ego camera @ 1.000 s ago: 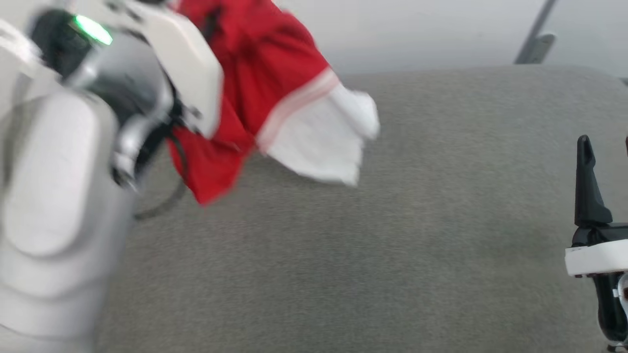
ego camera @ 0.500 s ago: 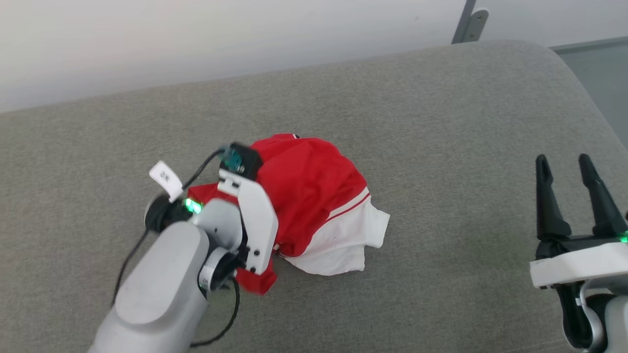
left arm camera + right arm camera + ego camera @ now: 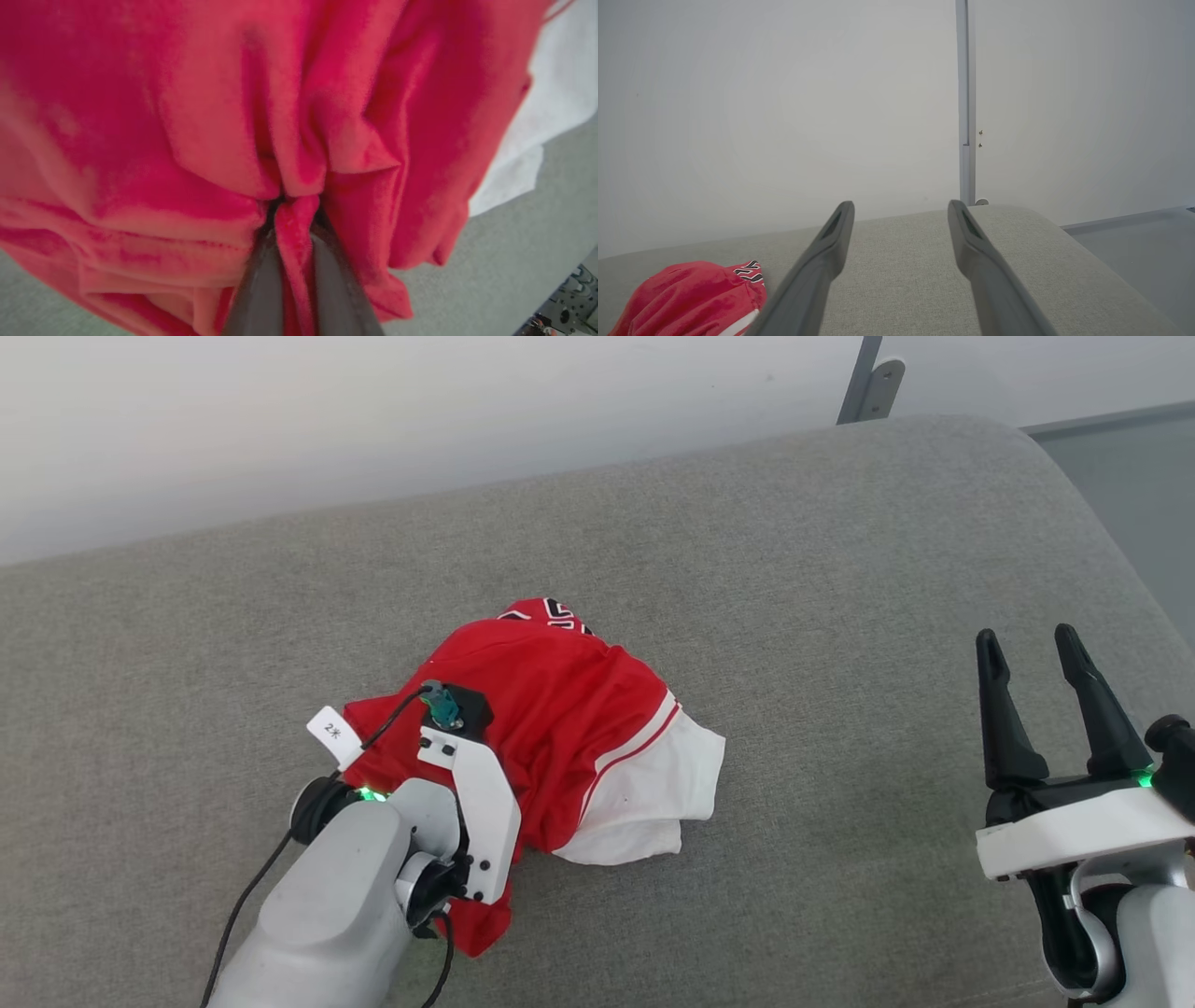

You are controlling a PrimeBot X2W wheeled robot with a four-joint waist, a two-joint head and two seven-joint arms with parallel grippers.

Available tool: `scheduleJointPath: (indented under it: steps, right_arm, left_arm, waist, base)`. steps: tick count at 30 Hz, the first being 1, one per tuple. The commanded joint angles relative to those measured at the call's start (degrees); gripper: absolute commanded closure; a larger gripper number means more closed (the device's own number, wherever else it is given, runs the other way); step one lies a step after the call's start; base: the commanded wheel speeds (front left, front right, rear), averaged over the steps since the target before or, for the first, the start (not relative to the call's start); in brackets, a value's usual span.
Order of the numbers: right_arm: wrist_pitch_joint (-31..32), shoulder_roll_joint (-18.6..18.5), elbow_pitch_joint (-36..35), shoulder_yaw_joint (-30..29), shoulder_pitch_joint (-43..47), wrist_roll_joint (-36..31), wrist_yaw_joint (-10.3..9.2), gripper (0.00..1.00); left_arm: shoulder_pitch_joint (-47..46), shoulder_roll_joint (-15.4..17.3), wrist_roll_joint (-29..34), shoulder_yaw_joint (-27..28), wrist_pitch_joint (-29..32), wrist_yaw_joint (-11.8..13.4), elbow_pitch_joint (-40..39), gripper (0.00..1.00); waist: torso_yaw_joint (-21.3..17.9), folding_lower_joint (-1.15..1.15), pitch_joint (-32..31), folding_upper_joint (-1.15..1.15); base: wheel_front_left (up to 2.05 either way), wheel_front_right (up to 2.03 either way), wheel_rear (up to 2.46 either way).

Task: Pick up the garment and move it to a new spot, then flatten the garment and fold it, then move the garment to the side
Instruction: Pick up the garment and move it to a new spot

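Observation:
The garment [image 3: 560, 728] is a crumpled bright-red heap with a white end panel and thin stripes, resting on the grey cushion [image 3: 840, 569] left of centre. My left wrist [image 3: 467, 803] leans over its near left side. In the left wrist view my left gripper [image 3: 292, 219] is shut on a pinched fold of the red garment [image 3: 210, 116]. My right gripper [image 3: 1025, 637] stands open and empty at the lower right, well clear of the cloth. In the right wrist view, the right gripper [image 3: 900, 205] points at the wall, with the garment [image 3: 686, 298] at the lower left.
The cushion's rounded far edge meets a pale wall [image 3: 373, 411]. A grey metal post [image 3: 864, 378] rises behind the back right corner. Grey floor [image 3: 1148, 476] lies beyond the cushion's right edge. Bare cushion stretches between the garment and my right gripper.
The head camera has shifted. The garment, held high and close a second ago, has come down onto the cushion in my left gripper and slumped lower. The right gripper stays open.

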Motion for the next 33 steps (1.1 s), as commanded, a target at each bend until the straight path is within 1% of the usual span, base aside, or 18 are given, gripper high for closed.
scheduleJointPath:
  steps: [1, 2, 3, 4, 11, 18, 23, 24, 28, 33]
  right_arm:
    - [-0.4, -0.2, 0.1, 0.2, -0.7, 0.4, 0.0, 0.0]
    - [-0.4, -0.2, 0.1, 0.2, -0.5, 0.4, 0.0, 0.0]
    - [-0.3, -0.4, 0.1, 0.3, -0.4, 0.3, 0.0, 0.0]
    - [-0.3, -0.5, 0.2, 0.3, -0.2, 0.2, 0.0, 0.0]
    - [-0.5, -1.4, 0.3, -0.5, 1.5, 0.6, 0.0, 0.0]
    - [-1.2, -3.0, 1.7, -0.9, 4.2, 0.3, 0.0, 0.0]
    - [-2.3, -3.8, 3.5, -1.0, 5.8, 0.1, 0.0, 0.0]
    - [-2.3, -3.8, 3.5, -1.0, 5.8, 0.1, 0.0, 0.0]
    - [-2.8, -4.6, 4.8, -0.9, 6.6, -0.4, 0.0, 0.0]
    - [-3.6, -5.3, 5.4, -1.0, 7.3, -0.5, 0.0, 0.0]
  left_arm:
    - [0.7, -0.7, -1.0, -0.1, -1.3, -0.4, 2.2, 1.0]
    - [0.1, -1.0, -1.7, 0.4, -2.5, -0.6, 2.5, 0.59]
    - [-0.7, -1.1, -1.8, 0.6, -3.6, -0.9, 2.6, 0.23]
    - [-1.2, -1.1, -1.8, 0.5, -4.9, -1.2, 2.4, 0.0]
    - [-0.7, 1.8, -4.3, 1.7, -15.2, -2.0, -2.9, 0.0]
    - [4.6, 7.3, -4.3, 4.3, -28.8, -1.8, -13.3, 0.0]
    - [10.6, 10.6, -5.4, 8.3, -36.2, 0.6, -20.0, 0.0]
    - [10.6, 10.6, -5.4, 8.3, -36.2, 0.6, -20.0, 0.0]
    - [16.6, 13.0, -5.6, 11.1, -40.9, 2.6, -25.2, 0.0]
    - [22.9, 15.6, -6.7, 14.0, -44.7, 3.9, -30.5, 0.0]
  waist:
    - [0.2, 0.0, -0.3, 0.0]
    - [0.3, 0.0, -0.5, 0.0]
    - [0.5, 0.0, -0.8, 0.0]
    - [0.7, 0.0, -1.1, 0.0]
    - [2.3, 0.0, -3.7, 0.0]
    - [5.0, 0.0, -5.9, 0.0]
    - [7.0, 0.0, -6.7, 0.0]
    - [7.0, 0.0, -6.7, 0.0]
    - [8.4, 0.0, -7.3, 0.0]
    - [9.9, 0.0, -7.8, 0.0]
  base:
    - [0.0, 0.0, 0.0]
    - [0.0, 0.0, 0.0]
    - [0.0, 0.0, 0.0]
    - [0.0, 0.0, 0.0]
    - [0.0, 0.0, 0.0]
    - [0.0, 0.0, 0.0]
    - [0.0, 0.0, 0.0]
    - [0.0, 0.0, 0.0]
    - [0.0, 0.0, 0.0]
    - [0.0, 0.0, 0.0]
